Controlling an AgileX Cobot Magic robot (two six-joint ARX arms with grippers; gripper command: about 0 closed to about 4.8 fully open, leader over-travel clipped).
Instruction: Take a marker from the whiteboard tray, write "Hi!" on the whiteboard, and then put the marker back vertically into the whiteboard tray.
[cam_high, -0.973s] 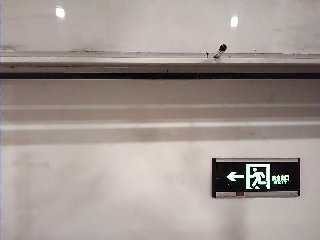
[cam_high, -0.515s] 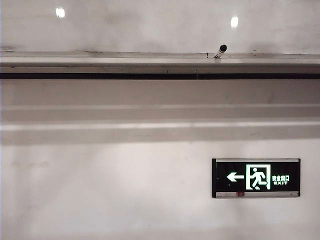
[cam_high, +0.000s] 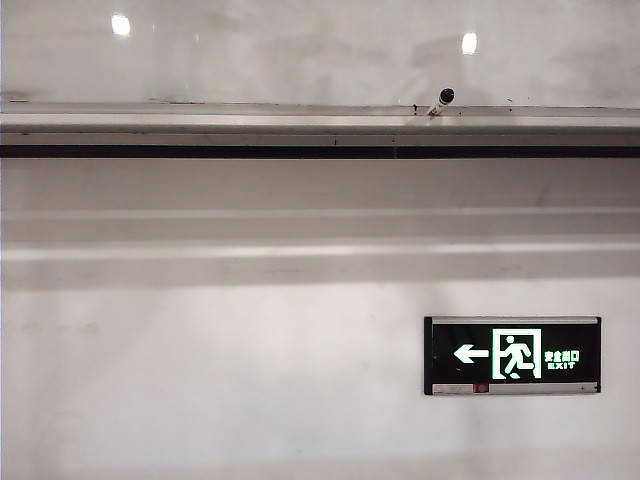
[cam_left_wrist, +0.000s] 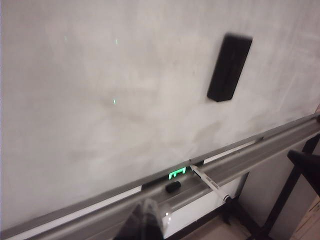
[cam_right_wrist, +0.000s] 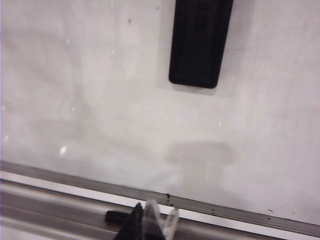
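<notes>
Whiteboard remained unwritten, the marker unmoved at one o'clock in the tray; right gripper, shut and empty, hung near it; left gripper, also shut and empty, faced the tray; pickup was pending.

The whiteboard face is open across most of its area; the only obstruction is a black eraser fixed flat on it, well above the whiteboard tray. The tray channel is clear toward both ends. Mid-tray, the marker leans across the front edge, with a small black cap just beside it. The left gripper and the closed right gripper hang near that spot, apart from both.
</notes>
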